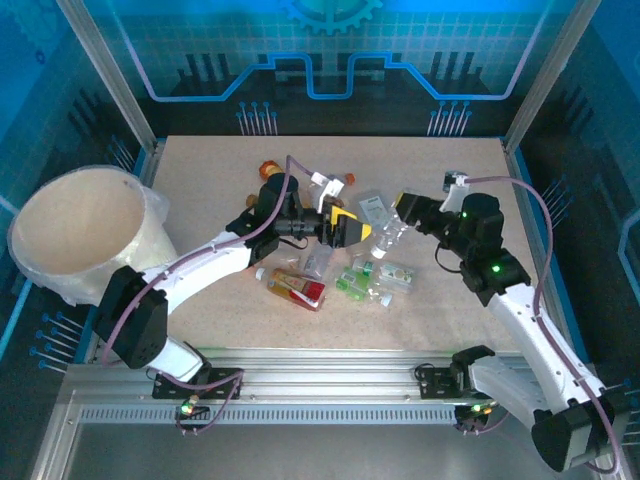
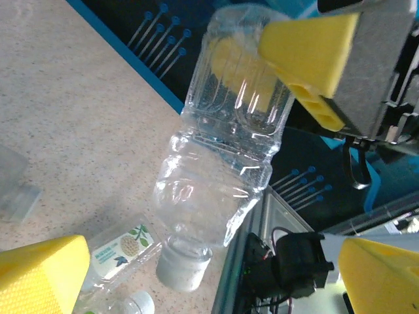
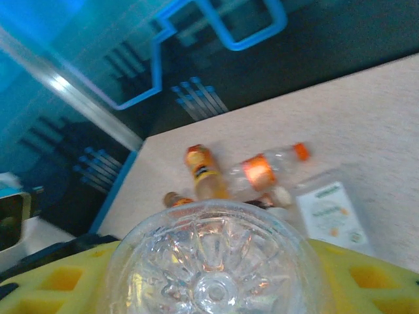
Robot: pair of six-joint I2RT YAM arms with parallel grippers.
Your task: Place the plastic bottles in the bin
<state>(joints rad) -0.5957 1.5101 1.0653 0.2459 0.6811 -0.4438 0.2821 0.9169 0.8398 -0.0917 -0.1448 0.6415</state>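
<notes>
Operator: Where the bin (image 1: 75,235) serves as the reference point, what are its form and position?

Inspector: The bin is a large round cream-white bucket with smooth walls. A thin clear liner (image 1: 150,215) is crinkled over its rim. It stands mouth up at the left edge of the speckled beige table (image 1: 200,190).

Operator: State of the right gripper (image 1: 403,215)?

Inspector: Well to the right of the bin, past the middle of the table, it is clamped across a clear bottle (image 1: 386,240). Its yellow wedge-shaped pads (image 2: 308,49) press the ribbed, unlabelled wall near the bottom end. The bottle is tilted with its pale cap (image 2: 184,265) lowest. The cap hangs clear of the table. In the right wrist view the bottle's base (image 3: 213,261) shows a moulded star of radial ridges.

Operator: And the left gripper (image 1: 345,225)?

Inspector: It sits between the bin and the held bottle, just beside the bottle. Its yellow fingers (image 2: 39,278) are spread wide and grip nothing. The bottle's cap end lies ahead of the gap between them.

Operator: The other plastic bottles?

Inspector: They lie loose on the table to the right of the bin.
- A red-labelled bottle (image 1: 297,288) lies on its side at the edge of the pile nearer the bin.
- Green-labelled clear bottles (image 1: 355,280) lie just beyond it.
- An orange bottle (image 3: 203,171) and a clear bottle with an orange label and cap (image 3: 265,170) lie side by side at the far side of the pile.
</notes>
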